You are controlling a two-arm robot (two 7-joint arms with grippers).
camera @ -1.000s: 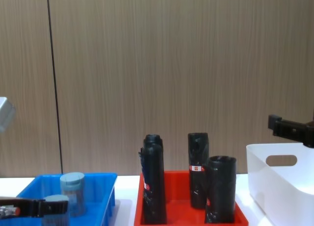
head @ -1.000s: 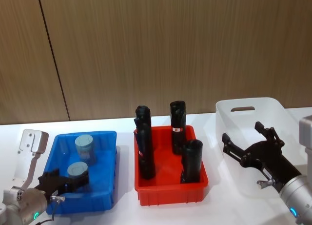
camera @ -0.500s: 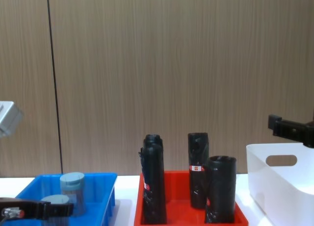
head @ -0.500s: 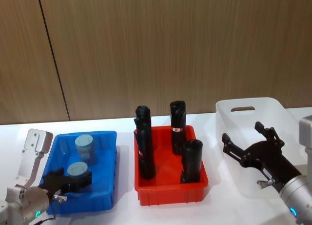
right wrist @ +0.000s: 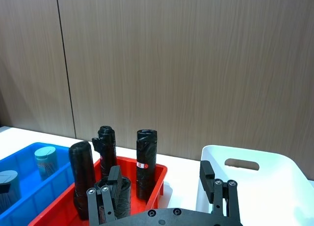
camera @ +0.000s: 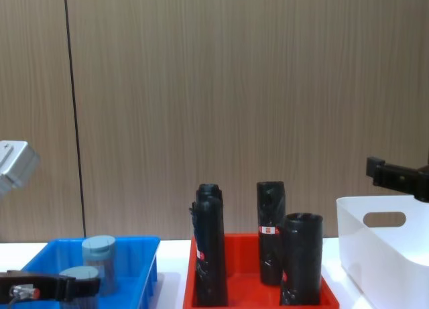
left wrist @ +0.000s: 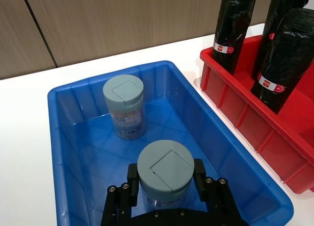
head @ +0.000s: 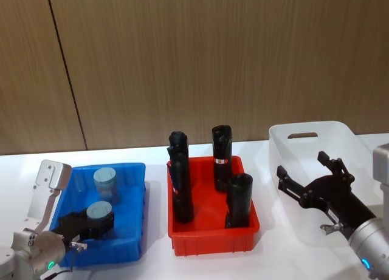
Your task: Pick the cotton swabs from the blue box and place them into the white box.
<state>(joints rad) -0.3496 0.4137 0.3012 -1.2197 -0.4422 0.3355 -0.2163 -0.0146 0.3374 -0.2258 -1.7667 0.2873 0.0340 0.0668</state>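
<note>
Left gripper (left wrist: 165,174) in blue box (head: 121,166), fingers closing around near swab tub (left wrist: 164,161), tub low inside box. Far tub (left wrist: 123,106) upright behind. Right gripper (head: 301,163) spread wide over white box (head: 341,132).

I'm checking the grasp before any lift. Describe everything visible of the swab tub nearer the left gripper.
The swab tub is a small clear plastic cylinder with a round blue-grey lid showing a squarish flap outline. It stands upright on the floor of the blue box. The left gripper brackets it on both sides; contact is unclear.
</note>
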